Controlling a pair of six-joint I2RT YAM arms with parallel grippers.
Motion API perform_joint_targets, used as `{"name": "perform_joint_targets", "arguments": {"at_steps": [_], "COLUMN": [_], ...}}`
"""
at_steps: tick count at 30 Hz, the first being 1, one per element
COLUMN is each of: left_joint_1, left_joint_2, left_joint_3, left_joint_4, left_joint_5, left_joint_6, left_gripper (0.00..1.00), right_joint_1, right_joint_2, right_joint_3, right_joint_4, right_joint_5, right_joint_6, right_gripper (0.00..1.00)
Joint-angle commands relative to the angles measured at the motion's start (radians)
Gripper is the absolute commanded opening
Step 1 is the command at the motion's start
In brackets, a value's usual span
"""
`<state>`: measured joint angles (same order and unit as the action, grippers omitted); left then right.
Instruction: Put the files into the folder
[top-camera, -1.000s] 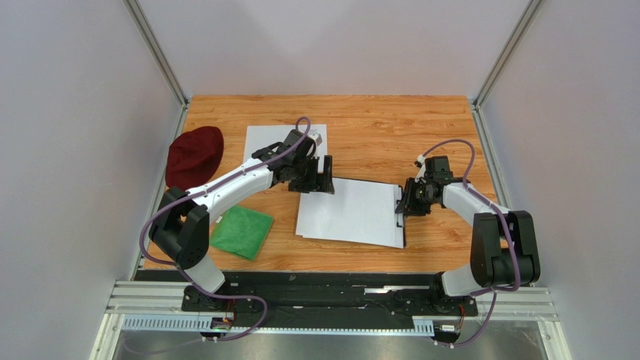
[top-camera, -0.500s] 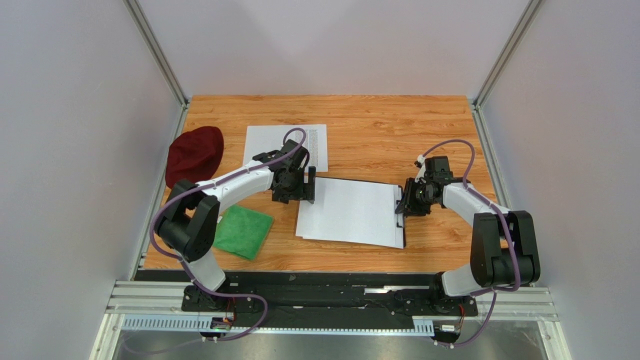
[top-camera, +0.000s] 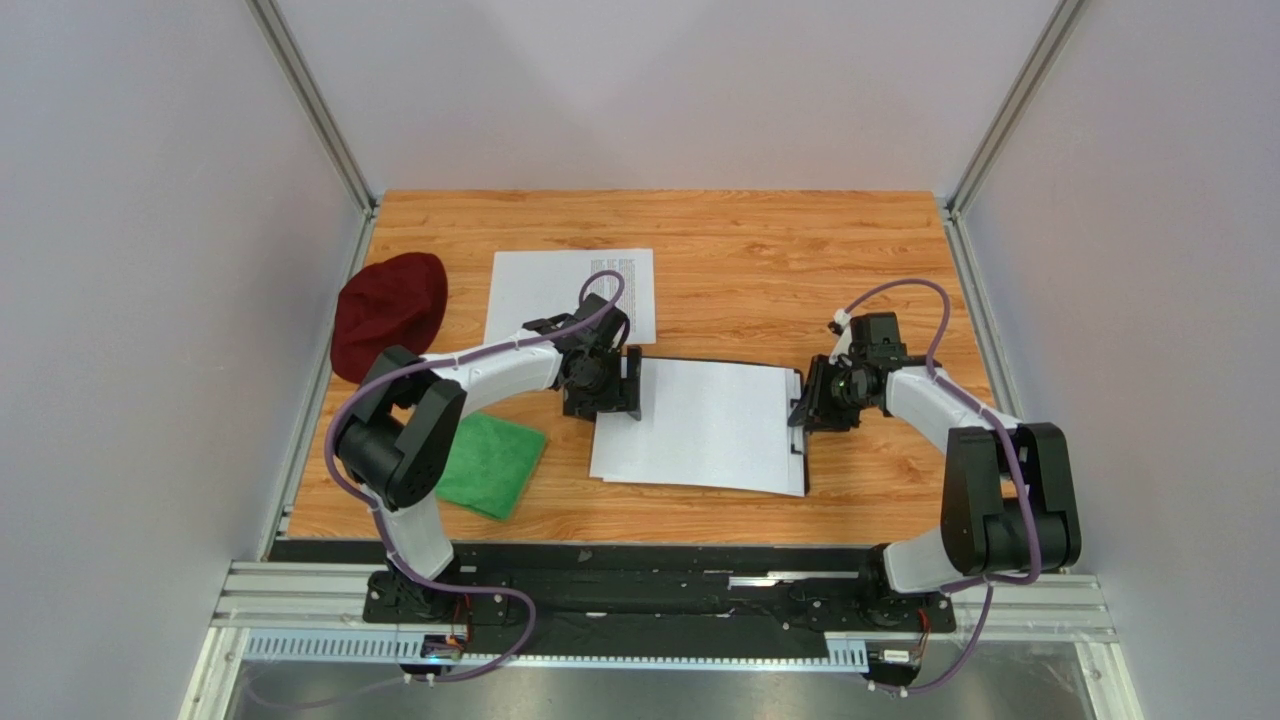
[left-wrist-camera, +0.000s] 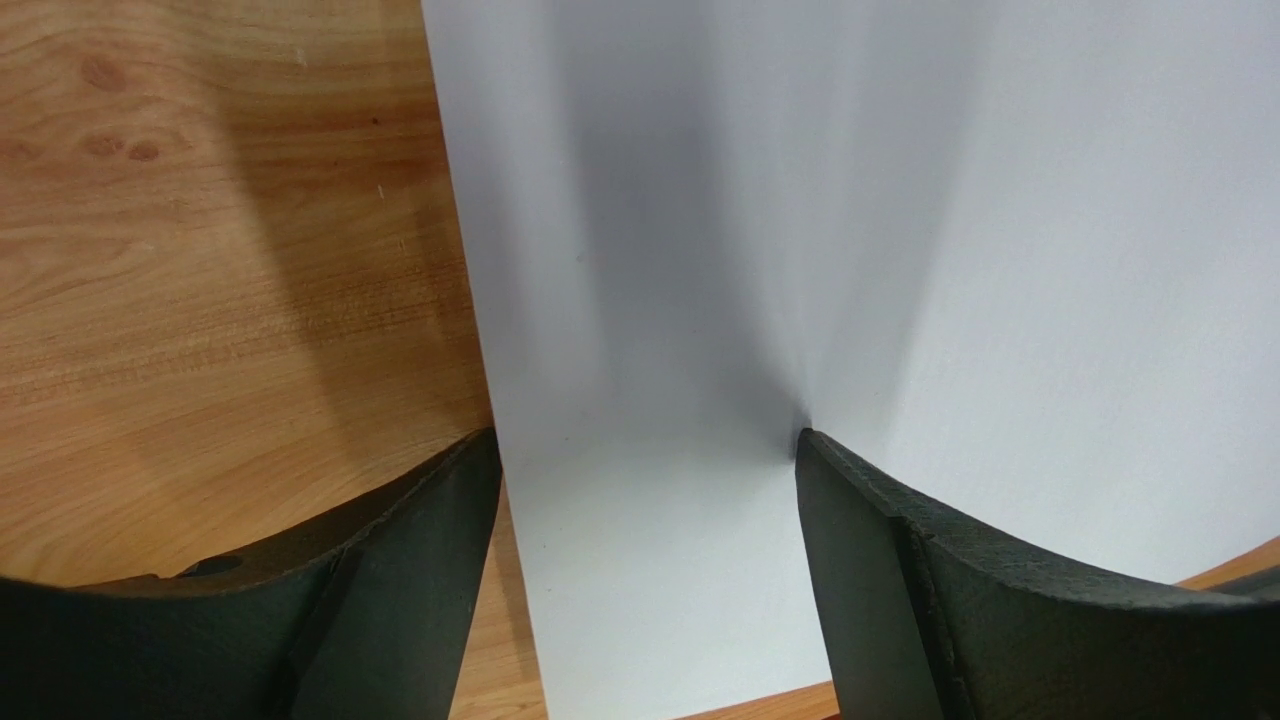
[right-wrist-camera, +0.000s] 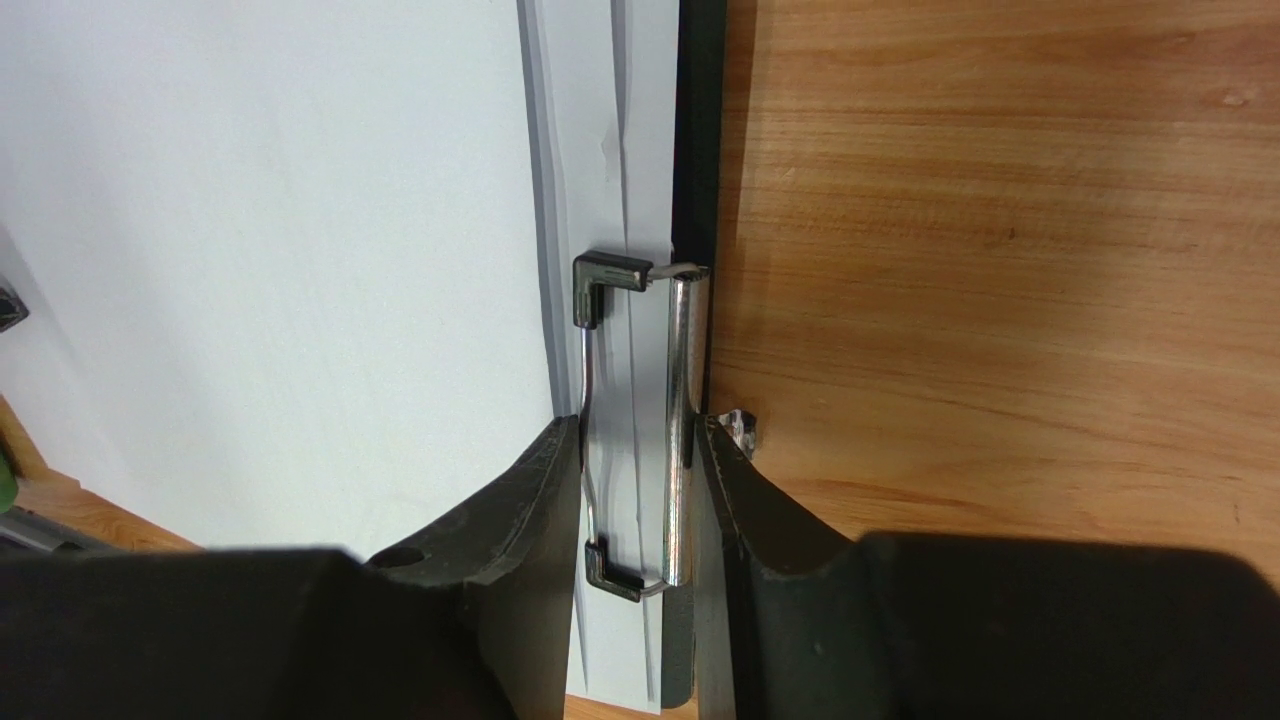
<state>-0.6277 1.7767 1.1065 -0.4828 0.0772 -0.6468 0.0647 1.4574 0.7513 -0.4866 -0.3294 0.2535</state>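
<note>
**Black folder (top-camera: 807, 462) clip pinched by R gripper (right-wrist-camera: 639, 435); L gripper (left-wrist-camera: 646, 450) on paper edge**

Nearest the arm bases, a green cloth (top-camera: 484, 462) lies on the bench (top-camera: 751, 255), w/ no part in the job. Mid-bench, the files (top-camera: 706, 428), a white stack, sit on the folder, which shows only as a dark strip along the stack's back and R sides. R gripper is closed on the metal clip (right-wrist-camera: 661, 375) at the R edge, one finger each side of its bar, prob. to hold the clamp up so sheets can slide under.

L gripper works the opposite edge. Its jaws are apart and grip nothing: one tip on bare wood, the other pressing the top sheet, which puckers at that tip. It looks to be nudging or squaring the stack towards the clip.

Further back, one loose sheet (top-camera: 549, 293) w/ printed text lies flat, apart from the stack, so not yet filed. A dark red hat (top-camera: 388, 311) sits to its L by the bench edge.
</note>
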Motion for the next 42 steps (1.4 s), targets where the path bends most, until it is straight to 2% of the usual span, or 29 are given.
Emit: {"name": "perform_joint_targets", "arguments": {"at_steps": [1, 12, 25, 30, 36, 42], "left_joint_1": [-0.003, 0.0, 0.003, 0.005, 0.003, 0.005], "left_joint_2": [0.021, 0.059, 0.052, 0.017, -0.057, -0.109], "left_joint_3": [-0.034, -0.031, -0.063, -0.057, -0.004, 0.012], "left_joint_4": [0.056, 0.056, 0.078, 0.069, 0.038, 0.013], "left_joint_5": [-0.016, -0.048, -0.071, -0.076, -0.007, 0.001], "left_joint_6": [-0.017, -0.005, -0.031, -0.013, 0.029, 0.026], "left_gripper": [0.8, 0.76, 0.75, 0.79, 0.88, 0.9], "right_joint_1": [0.004, -0.029, -0.126, -0.126, -0.118, -0.111], "right_joint_2": [-0.068, -0.114, -0.141, -0.118, -0.098, -0.092], "right_joint_3": [-0.021, -0.101, -0.148, -0.118, -0.106, -0.099], "right_joint_4": [0.086, 0.172, 0.204, 0.146, 0.146, 0.143], "right_joint_5": [-0.085, -0.215, -0.244, -0.201, -0.201, -0.192], "right_joint_6": [0.007, 0.036, 0.063, 0.023, 0.013, 0.012], "right_gripper": [0.0, 0.0, 0.0, 0.0, 0.0, 0.0]}}
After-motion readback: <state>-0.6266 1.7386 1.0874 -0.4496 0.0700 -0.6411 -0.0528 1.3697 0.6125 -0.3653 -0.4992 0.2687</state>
